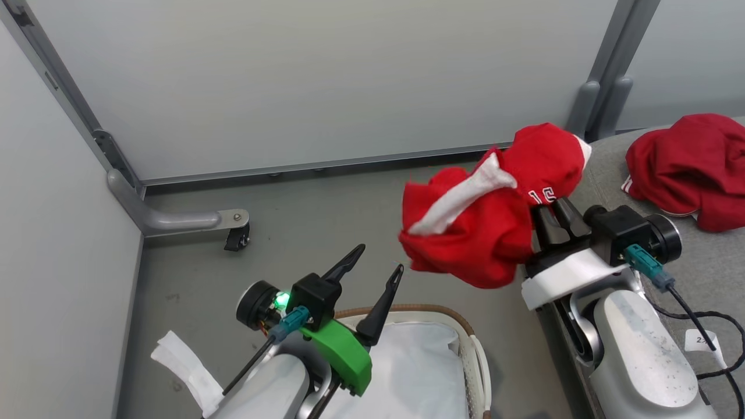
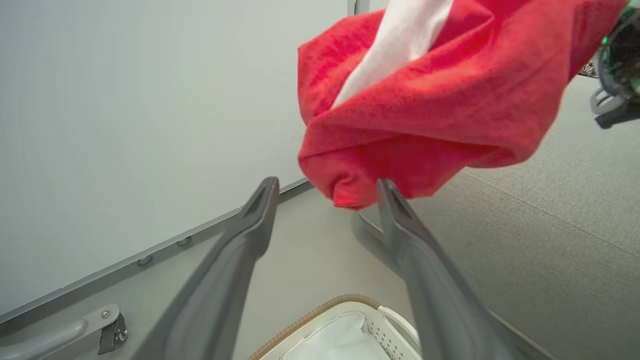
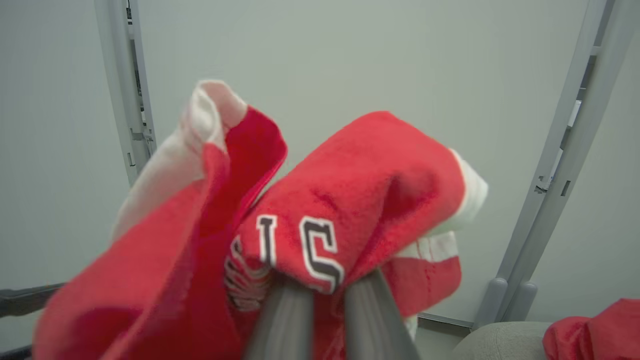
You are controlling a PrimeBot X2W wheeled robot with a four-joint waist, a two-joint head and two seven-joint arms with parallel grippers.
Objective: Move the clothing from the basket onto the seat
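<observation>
Red garment (image 1: 471, 233), seemingly soft and light, dangles from the right end effector (image 1: 553, 210) — pinched shut on a bunched fold, a sound hold — beside the seat's (image 1: 605, 174) left edge. Left end effector (image 1: 380, 258) gapes wide, empty.

The head camera looks down from above on the floor (image 1: 291, 233), the basket (image 1: 471, 366) and the seat (image 1: 608, 174) edge. Each wrist camera looks along its own fingers (image 2: 240, 250), very near the red garment (image 2: 430, 100) (all three views share it).
</observation>
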